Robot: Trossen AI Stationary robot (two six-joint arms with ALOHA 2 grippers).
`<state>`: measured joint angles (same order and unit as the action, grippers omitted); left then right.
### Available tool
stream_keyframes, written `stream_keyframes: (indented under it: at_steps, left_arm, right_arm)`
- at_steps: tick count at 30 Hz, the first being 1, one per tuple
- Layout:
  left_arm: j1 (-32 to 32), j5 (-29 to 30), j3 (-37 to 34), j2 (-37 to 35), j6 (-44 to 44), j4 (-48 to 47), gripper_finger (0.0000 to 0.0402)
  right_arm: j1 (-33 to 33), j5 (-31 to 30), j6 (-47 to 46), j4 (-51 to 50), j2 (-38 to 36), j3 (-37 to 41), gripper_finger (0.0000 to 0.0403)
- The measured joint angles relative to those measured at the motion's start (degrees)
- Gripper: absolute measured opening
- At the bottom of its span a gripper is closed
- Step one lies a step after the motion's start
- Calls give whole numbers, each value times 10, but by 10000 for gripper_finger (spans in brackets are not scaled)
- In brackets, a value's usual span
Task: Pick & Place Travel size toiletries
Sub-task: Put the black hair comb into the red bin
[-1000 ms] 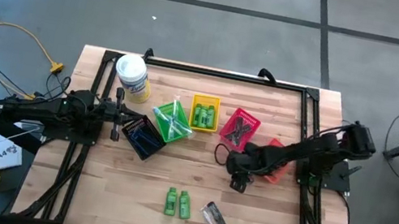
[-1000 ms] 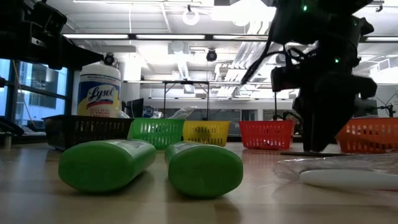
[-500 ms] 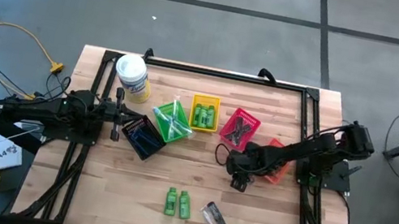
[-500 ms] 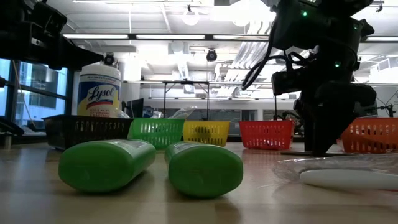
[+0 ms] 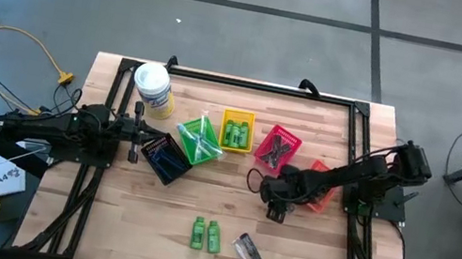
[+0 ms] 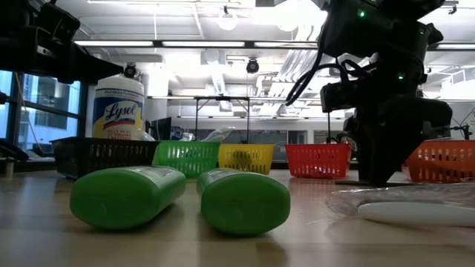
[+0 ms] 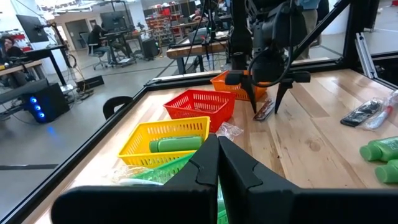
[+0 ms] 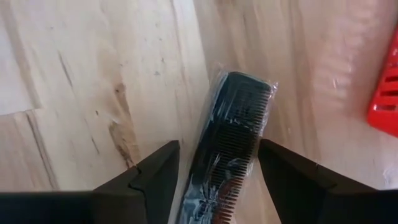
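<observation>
Evidently caught at the grasping step of one pick. Found black comb (image 8: 231, 140), sealed in clear wrap, lying flat on bare table (image 5: 181, 197) near red basket (image 5: 293, 143), on that basket's side toward the loose items. Observed right gripper (image 8: 214, 186) hanging straight over the comb, fingers (image 8: 155, 180) spread wide, one on each side of it, nothing held. Could not confirm any contact between pads and wrap. Saw the same gripper in the left wrist view (image 7: 264, 106), tips down close to the wood, just beside the red basket.

Noted other combs already lying inside the red basket. Recorded two green bottles (image 5: 206, 235) and a wrapped item (image 5: 252, 255) loose on the table, well apart from the red basket. Logged left gripper (image 5: 137, 132) parked well apart from the red basket, beyond the yellow basket (image 5: 239, 115) and green basket (image 5: 185, 128), fingers pressed shut and empty.

Judged the next move as follows: settle slightly lower, close across the comb's narrow width, lift level, carry to the red basket. Flagged slippery wrap and the comb's flat lie as risks to a firm hold.
</observation>
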<state>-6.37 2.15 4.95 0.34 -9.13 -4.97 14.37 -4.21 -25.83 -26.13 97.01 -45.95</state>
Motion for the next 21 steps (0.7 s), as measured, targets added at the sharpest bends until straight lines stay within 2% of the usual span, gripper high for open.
stream_keyframes:
  at_steps: [10, 21]
  left_arm:
    - [0, 0, 0, 0, 0, -2, 0]
    - [0, 0, 0, 0, -11, -7, 0]
  right_arm:
    - [7, 19, 8, 8, 1, -5, 167]
    - [21, 16, 34, 15, 1, -4, 138]
